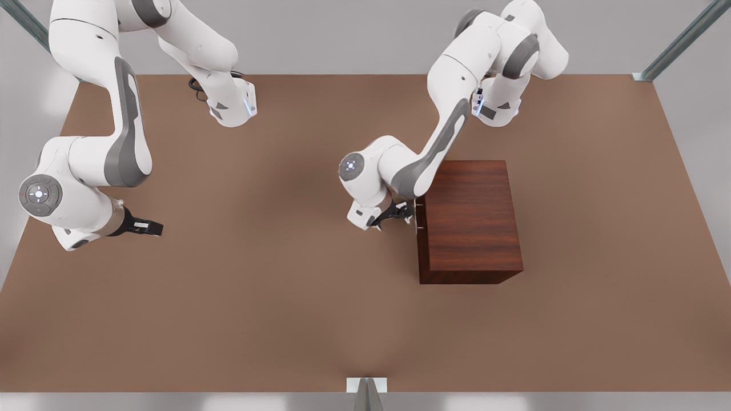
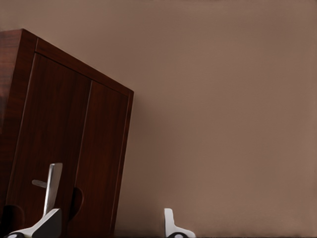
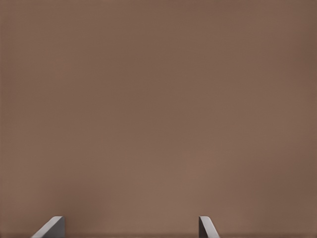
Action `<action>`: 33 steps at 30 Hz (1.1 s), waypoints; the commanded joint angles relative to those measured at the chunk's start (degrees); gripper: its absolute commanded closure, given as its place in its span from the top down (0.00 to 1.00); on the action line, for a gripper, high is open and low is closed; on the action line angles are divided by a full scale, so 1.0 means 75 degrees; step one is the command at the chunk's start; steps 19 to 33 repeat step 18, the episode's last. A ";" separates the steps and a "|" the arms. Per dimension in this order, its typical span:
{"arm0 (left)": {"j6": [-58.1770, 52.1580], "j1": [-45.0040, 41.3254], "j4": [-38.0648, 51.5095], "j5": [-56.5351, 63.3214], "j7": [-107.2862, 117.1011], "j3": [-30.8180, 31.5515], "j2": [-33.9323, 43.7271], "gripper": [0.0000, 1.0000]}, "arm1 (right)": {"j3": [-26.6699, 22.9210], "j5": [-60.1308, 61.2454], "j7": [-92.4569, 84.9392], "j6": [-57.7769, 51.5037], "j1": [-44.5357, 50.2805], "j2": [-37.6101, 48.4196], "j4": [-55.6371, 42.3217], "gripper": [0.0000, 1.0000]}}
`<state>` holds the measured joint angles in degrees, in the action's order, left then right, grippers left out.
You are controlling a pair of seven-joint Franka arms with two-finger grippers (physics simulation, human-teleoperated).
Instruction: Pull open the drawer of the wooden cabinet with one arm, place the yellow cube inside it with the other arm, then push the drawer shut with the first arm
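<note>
The wooden cabinet stands on the table at the front view's right, and its drawer sits flush in the front, shut. My left gripper is open just in front of that face, at the thin silver handle. In the left wrist view one fingertip lies right by the handle, and whether it touches I cannot tell. My right gripper hangs open over bare table at the front view's left, far from the cabinet, with nothing between its fingers. The yellow cube is out of view.
The brown table stretches wide between the two arms and in front of the cabinet. Both arm bases stand along the far edge. Metal frame posts rise at the corners.
</note>
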<state>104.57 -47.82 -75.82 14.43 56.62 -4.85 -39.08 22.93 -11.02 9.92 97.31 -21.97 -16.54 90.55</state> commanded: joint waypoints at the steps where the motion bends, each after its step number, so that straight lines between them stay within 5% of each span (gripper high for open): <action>1: 0.0248 0.0258 -0.0015 -0.0986 -0.0154 -0.0044 0.0335 1.00 | 0.0001 0.0005 0.0014 -0.0002 0.0000 0.0002 -0.0004 1.00; 5: -0.1931 0.2741 -0.0132 -0.2545 -0.5906 -0.0044 0.1952 1.00 | 0.0001 0.0005 0.0014 -0.0002 0.0000 0.0013 -0.0004 1.00; 8: -0.2096 0.4688 0.0067 -0.3365 -0.9003 -0.0068 0.2339 1.00 | 0.0013 0.0005 0.0014 -0.0002 0.0000 0.0002 -0.0004 1.00; 11: -0.2002 0.4665 0.0829 -0.2979 -0.8873 -0.0021 0.2175 1.00 | 0.0001 0.0005 0.0002 -0.0002 0.0000 0.0002 -0.0004 1.00; 33: -0.2037 0.4688 0.0829 -0.2955 -0.8873 -0.0021 0.2175 1.00 | 0.0001 0.0005 0.0002 -0.0002 0.0000 0.0013 0.0008 1.00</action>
